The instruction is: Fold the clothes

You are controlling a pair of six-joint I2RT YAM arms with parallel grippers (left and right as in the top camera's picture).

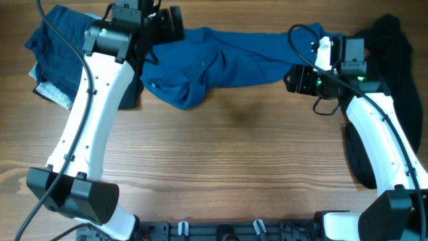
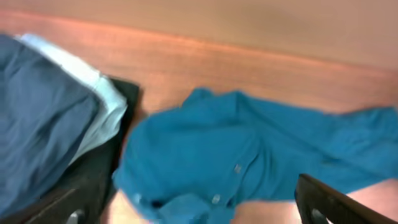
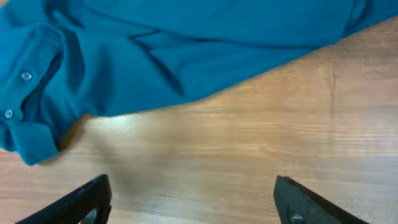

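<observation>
A teal shirt (image 1: 227,63) is lying crumpled along the far side of a wooden table (image 1: 234,154). Its long axis is running left to right. The collar end, carrying small buttons (image 3: 26,76), is bunching up toward the left arm, while the other end is trailing toward the right arm.

The left gripper (image 2: 194,213) is hanging over the collar end with its 2 fingers spread wide and nothing between them. The right gripper (image 3: 196,208) is hovering over bare wood just beside the shirt's near edge, also spread wide and gripping nothing.

A navy garment (image 1: 57,43) is sitting at the far left corner. A black garment (image 1: 394,47) is lying along the right edge.
</observation>
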